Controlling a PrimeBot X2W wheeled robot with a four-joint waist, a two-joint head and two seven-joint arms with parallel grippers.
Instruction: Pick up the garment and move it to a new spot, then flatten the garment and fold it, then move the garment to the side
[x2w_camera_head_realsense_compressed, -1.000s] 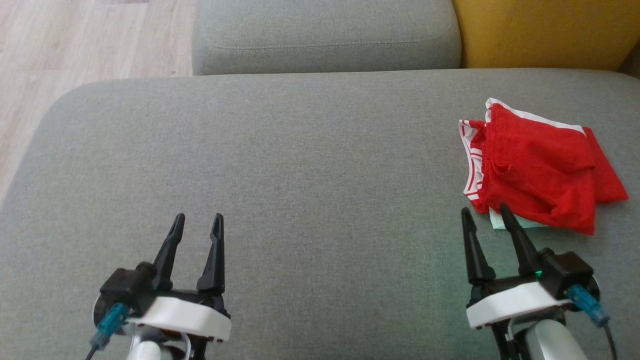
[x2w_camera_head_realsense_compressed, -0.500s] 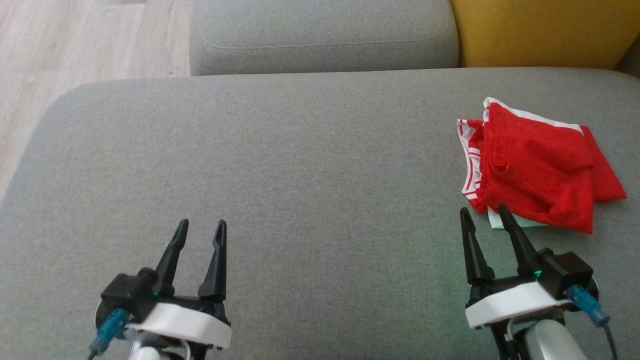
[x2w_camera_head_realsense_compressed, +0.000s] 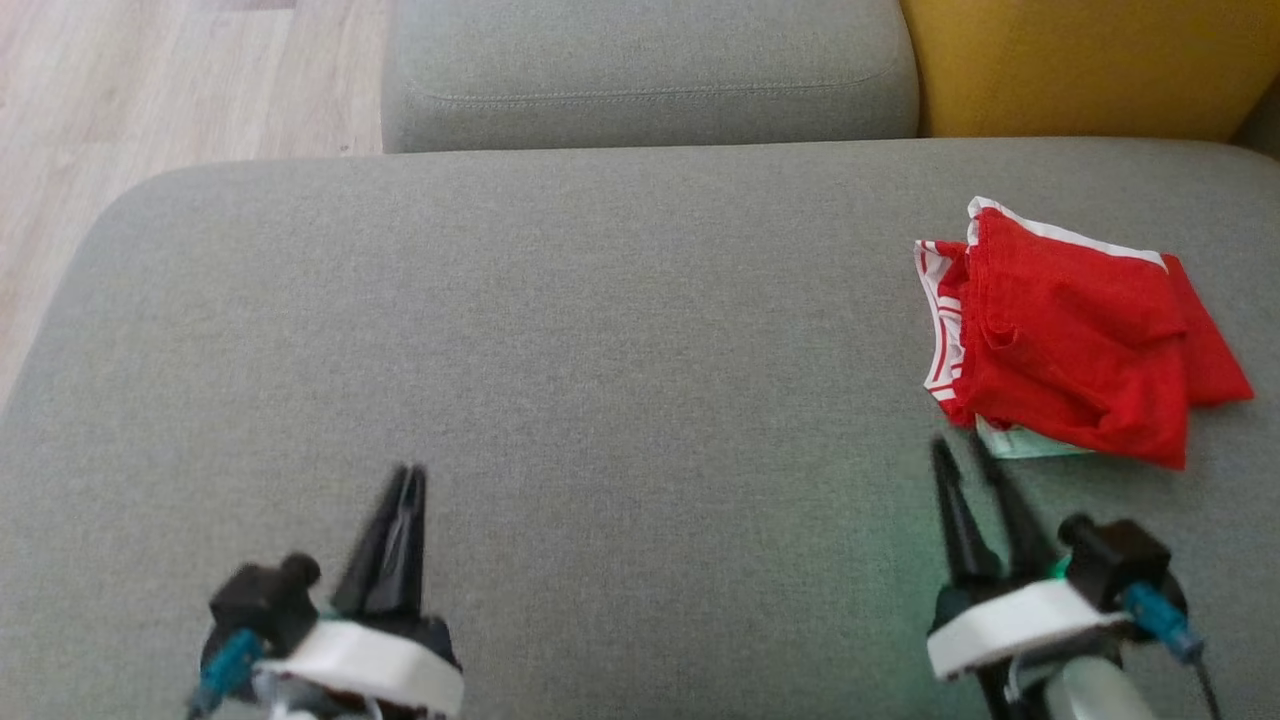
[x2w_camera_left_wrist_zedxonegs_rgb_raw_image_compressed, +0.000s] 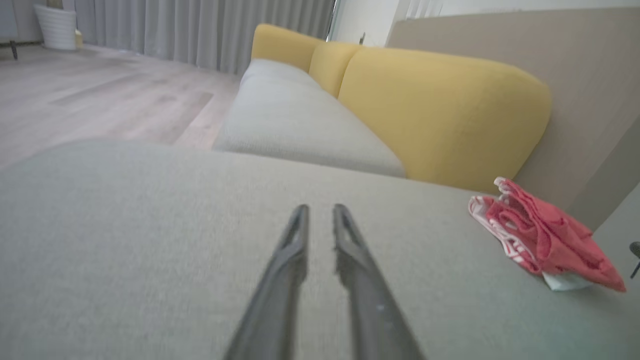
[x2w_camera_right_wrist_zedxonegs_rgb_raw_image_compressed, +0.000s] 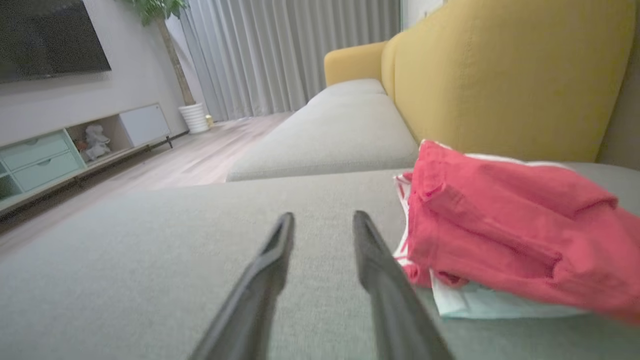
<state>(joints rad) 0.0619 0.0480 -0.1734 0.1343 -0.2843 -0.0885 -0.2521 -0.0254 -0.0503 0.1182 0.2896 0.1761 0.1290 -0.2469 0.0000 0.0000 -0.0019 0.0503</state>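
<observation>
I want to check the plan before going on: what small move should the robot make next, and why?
Probably draw both grippers back to rest. The garment lies folded in layers at the right side of the cushion, and the left gripper and right gripper are empty and apart from it.

Garment lies on the near seat cushion, far R side, toward its back edge. A label sticks out from under garment's front edge. R claw is over cushion's front R, tips just beside label & garment's front-L corner. L claw is over front L, well apart from garment. Behind near cushion: 2nd seat cushion, w/ backrest on its R. Floor lies L of both cushions. Across the floor: low cabinet w/ TV above; plant pot btw cabinet & curtains.
</observation>
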